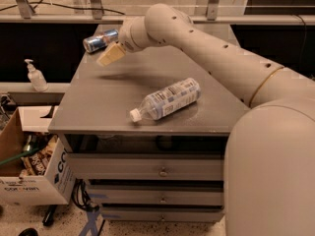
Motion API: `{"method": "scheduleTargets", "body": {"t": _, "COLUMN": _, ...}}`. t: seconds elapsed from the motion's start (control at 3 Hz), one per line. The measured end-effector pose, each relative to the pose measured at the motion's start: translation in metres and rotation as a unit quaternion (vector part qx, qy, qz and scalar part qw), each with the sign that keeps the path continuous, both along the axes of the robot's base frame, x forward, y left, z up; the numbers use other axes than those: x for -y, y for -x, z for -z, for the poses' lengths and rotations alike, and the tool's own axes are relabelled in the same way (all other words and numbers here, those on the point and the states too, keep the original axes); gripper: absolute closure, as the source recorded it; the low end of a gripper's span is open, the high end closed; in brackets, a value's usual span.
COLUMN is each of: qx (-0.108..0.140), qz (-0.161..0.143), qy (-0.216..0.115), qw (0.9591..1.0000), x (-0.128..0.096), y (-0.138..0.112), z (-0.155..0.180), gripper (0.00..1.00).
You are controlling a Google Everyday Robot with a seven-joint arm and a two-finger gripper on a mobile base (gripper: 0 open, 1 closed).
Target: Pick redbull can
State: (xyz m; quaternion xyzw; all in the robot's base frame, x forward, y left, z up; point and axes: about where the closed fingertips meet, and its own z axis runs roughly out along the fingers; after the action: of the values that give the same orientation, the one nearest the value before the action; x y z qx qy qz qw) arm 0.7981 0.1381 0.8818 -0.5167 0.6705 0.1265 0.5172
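The redbull can (100, 40), silver and blue, lies on its side at the table's (113, 107) back left corner, with its end sticking out past the left edge. My gripper (104, 48) is at the can. One cream finger (110, 55) shows just in front of the can, and the other is hidden behind it. The gripper is open and the can lies on the tabletop. The arm reaches in from the right and casts a shadow on the table.
A clear plastic bottle (167, 100) with a white cap lies on its side in the middle of the table. Drawers (147, 168) are under the tabletop. A pump bottle (35, 76) stands on a ledge at left above a cardboard box (29, 176).
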Motion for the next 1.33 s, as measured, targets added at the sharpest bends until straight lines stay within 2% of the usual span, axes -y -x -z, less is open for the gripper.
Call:
{"method": "scheduleTargets", "body": {"t": 0.67, "qx": -0.018, "qz": -0.015, "qy": -0.073, "qw": 0.997, "x": -0.022, "y": -0.03, "z": 0.01, "gripper": 0.0}}
{"method": "scheduleTargets", "body": {"t": 1.0, "qx": -0.029, "qz": -0.014, "qy": -0.09, "qw": 0.9955, "x": -0.028, "y": -0.042, "z": 0.009, "gripper": 0.0}}
{"method": "scheduleTargets", "body": {"t": 1.33, "qx": -0.042, "qz": -0.002, "qy": -0.088, "qw": 0.9953, "x": -0.033, "y": -0.052, "z": 0.006, "gripper": 0.0}}
